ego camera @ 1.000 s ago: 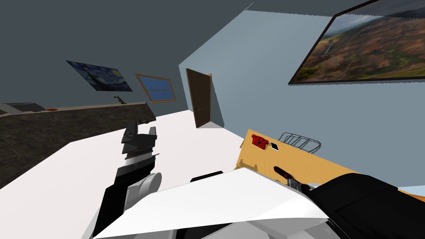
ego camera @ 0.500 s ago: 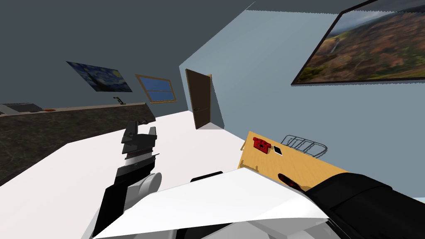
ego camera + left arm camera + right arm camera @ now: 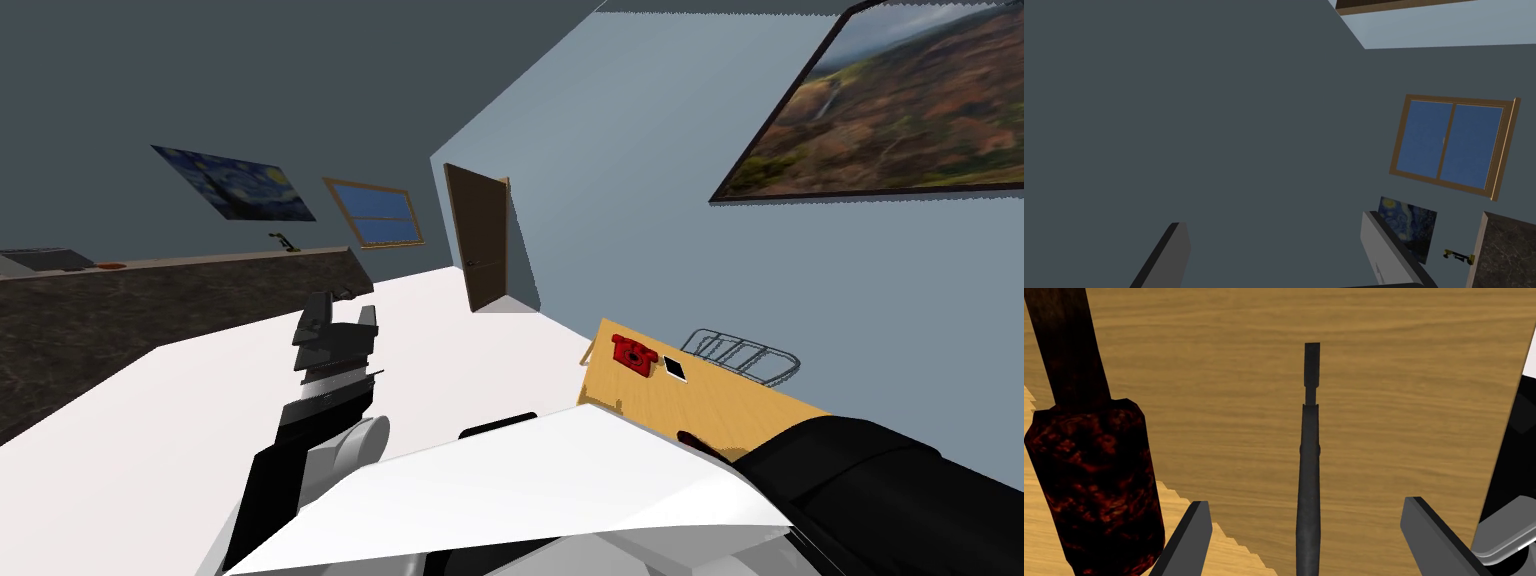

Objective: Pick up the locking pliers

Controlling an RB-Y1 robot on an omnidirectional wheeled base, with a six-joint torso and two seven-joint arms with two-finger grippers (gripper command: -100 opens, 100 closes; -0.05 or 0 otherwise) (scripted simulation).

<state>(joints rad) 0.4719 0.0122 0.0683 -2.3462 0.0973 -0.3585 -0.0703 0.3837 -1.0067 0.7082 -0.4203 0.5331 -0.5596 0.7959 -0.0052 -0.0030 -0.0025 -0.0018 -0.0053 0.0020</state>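
Observation:
The locking pliers lie on the wooden table [image 3: 1374,388]. They are thin and dark grey, beside a separate dark red mottled object. My right gripper [image 3: 1311,538] is open just above them. The grey pliers run up between its fingers [image 3: 1191,538], and the red object lies just outside one finger. In the head view only the red object's tip [image 3: 690,438] shows past my black right forearm [image 3: 860,490]. My left gripper [image 3: 1279,255] is open and empty, held up to the left of my chest [image 3: 335,335].
On the far part of the table [image 3: 640,400] are a red telephone [image 3: 632,353], a small black device with a white border [image 3: 675,368] and a wire rack [image 3: 745,355] by the wall. A brown door [image 3: 480,235] stands beyond. A dark counter [image 3: 150,300] runs along the left.
My right forearm has moved further over the pliers, hiding the grey metal part that showed a second ago. The head view has shifted slightly. My left arm has not moved.

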